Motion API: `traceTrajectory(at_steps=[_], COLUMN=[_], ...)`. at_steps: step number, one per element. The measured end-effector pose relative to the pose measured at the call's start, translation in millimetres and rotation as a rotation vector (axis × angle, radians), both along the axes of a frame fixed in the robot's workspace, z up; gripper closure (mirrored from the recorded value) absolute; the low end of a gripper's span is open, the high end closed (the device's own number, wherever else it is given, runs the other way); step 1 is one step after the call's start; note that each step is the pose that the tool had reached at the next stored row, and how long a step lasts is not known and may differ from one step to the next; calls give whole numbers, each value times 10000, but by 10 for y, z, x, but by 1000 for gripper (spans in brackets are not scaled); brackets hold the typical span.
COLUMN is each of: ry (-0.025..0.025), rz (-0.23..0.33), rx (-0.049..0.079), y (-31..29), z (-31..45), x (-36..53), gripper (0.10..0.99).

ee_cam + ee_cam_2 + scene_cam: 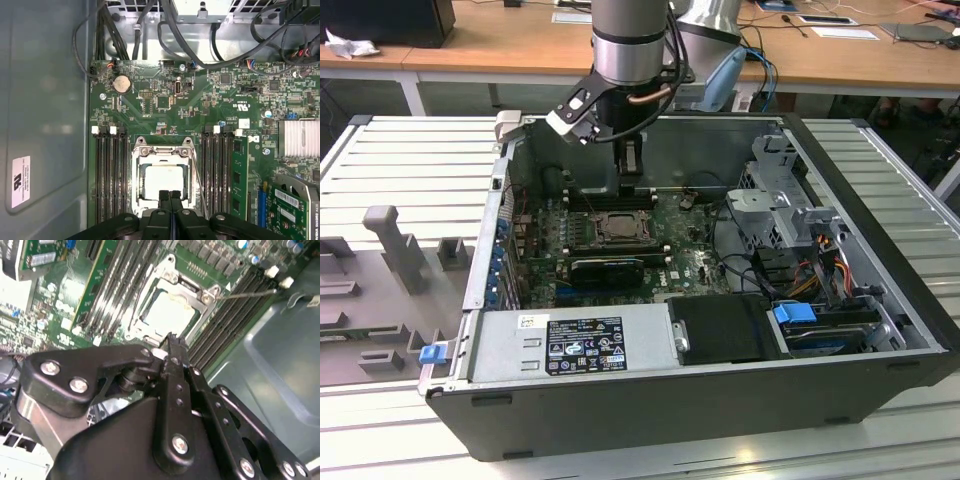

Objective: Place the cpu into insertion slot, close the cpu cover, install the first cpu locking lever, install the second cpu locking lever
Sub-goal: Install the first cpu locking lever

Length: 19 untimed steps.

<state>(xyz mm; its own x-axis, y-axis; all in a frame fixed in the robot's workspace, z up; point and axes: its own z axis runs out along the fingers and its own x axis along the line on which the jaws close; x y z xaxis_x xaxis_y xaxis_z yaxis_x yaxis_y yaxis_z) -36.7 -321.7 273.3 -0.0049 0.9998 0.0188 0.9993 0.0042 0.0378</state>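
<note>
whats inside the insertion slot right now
The cpu, its pale face showing through the cpu cover cut-out. The cover hides its edges, and the contacts underneath cannot be seen.

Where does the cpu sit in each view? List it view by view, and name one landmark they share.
Exterior view: the cpu lies mid-motherboard, just below the gripper in the picture.
Second wrist view: the pale square just beyond the gripper's tip.
First wrist view: the pale square just beyond the gripper's tip.
Shared landmark: the cpu cover, the metal frame around it.
</note>
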Motion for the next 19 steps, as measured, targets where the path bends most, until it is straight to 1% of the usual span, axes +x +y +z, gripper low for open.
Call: traceTrajectory(at_steps=[1,4,5,13,19], ry=[1,1,1,1,1], rz=[102,1117,1374,1931,2469], rx=[-1,-2,-2,-2,-2], y=[0,0,0,0,0], z=[0,1,1,1,1], x=[0,0,0,0,0], gripper=[980,980,980,980,980])
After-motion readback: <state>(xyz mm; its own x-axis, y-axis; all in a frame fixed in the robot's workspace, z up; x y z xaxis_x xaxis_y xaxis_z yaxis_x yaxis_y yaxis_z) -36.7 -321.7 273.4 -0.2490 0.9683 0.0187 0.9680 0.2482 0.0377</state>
